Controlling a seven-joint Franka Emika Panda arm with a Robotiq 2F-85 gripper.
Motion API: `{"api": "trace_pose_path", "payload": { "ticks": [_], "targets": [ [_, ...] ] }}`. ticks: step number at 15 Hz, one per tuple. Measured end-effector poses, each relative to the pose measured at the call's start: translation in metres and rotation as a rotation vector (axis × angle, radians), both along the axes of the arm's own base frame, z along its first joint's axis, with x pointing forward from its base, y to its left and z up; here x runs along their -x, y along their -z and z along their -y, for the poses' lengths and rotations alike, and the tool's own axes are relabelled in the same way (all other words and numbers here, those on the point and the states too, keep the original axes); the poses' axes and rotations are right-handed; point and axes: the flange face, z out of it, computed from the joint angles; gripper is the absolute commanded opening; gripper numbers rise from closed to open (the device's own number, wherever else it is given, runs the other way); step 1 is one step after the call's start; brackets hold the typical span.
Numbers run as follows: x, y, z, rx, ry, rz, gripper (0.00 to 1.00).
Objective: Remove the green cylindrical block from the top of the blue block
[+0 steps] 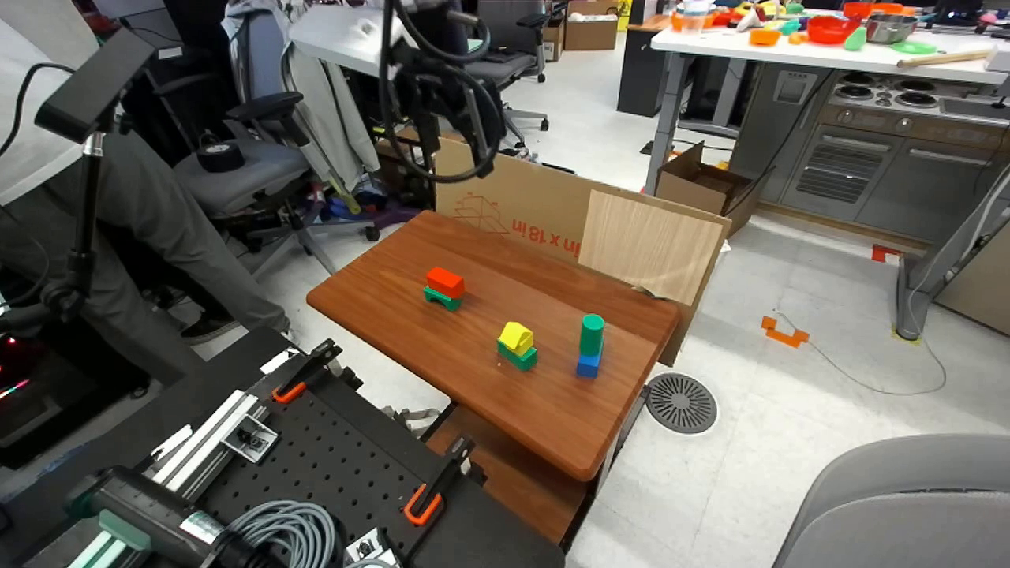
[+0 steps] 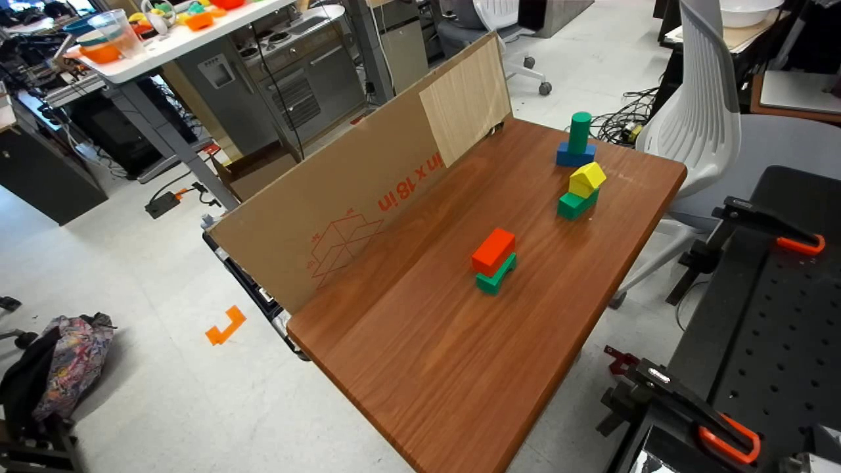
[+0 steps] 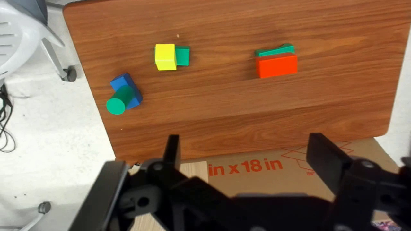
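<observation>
The green cylindrical block (image 1: 592, 334) (image 2: 579, 133) stands upright on the blue block (image 1: 589, 365) (image 2: 575, 156) near one end of the wooden table. In the wrist view the green cylindrical block (image 3: 119, 101) leans toward the lower left by perspective and covers part of the blue block (image 3: 121, 81). My gripper (image 3: 244, 136) is open, with nothing between its fingers. In an exterior view the dark gripper (image 1: 458, 154) hangs high over the cardboard side of the table, well apart from the blocks. It is out of view in the other exterior picture.
A yellow block (image 1: 517, 338) sits on a green block (image 1: 518, 356). A red block (image 2: 494, 251) sits on a green arch block (image 2: 496, 276). An upright cardboard panel (image 2: 355, 217) lines one long edge of the wooden table (image 1: 473, 379). A black perforated bench (image 1: 331, 457) adjoins the opposite side.
</observation>
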Motion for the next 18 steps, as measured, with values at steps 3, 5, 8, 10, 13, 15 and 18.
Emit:
{"api": "trace_pose_path", "payload": {
  "ticks": [3,5,8,10,13,15,18],
  "targets": [
    [-0.01,0.034,0.03,0.005,0.025,-0.049,1.0],
    [-0.014,0.049,0.05,0.014,0.044,-0.076,1.0],
    [-0.017,0.058,0.076,0.031,0.062,-0.092,1.0],
    [-0.018,0.06,0.09,0.039,0.068,-0.095,1.0],
    [-0.021,0.062,0.106,0.043,0.06,-0.097,1.0],
    [-0.025,0.067,0.117,0.05,0.061,-0.095,1.0],
    [-0.034,0.082,0.137,0.077,0.043,-0.091,1.0]
  ]
}}
